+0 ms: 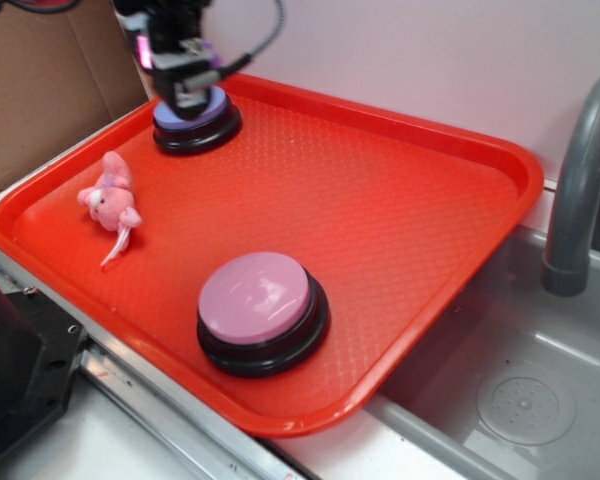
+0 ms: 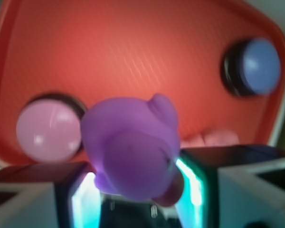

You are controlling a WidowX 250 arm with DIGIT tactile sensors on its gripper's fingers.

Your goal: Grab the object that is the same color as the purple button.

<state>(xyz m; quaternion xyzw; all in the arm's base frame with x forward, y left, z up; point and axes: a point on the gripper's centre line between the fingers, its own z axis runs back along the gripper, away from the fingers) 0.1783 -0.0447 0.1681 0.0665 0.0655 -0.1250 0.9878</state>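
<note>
While the wrist view is blurred, it plainly shows the purple duck (image 2: 133, 149) clamped between the two fingers (image 2: 137, 190), filling the middle of the picture and lifted off the red tray (image 2: 133, 52) behind it. The fingers fill the lower corners, cut off by the lower border. From the outside camera the duck is hidden; the fingers (image 1: 187, 95) hang at the tray's (image 1: 400, 190) eleven o'clock corner, covering part of the purple button (image 1: 197, 122) below them, but they do not touch it. The pink button (image 1: 262, 310) sits near six o'clock. The pink plush animal (image 1: 110, 200) lies at nine o'clock. A grey faucet (image 1: 580, 190) is cut off at the right edge.
</note>
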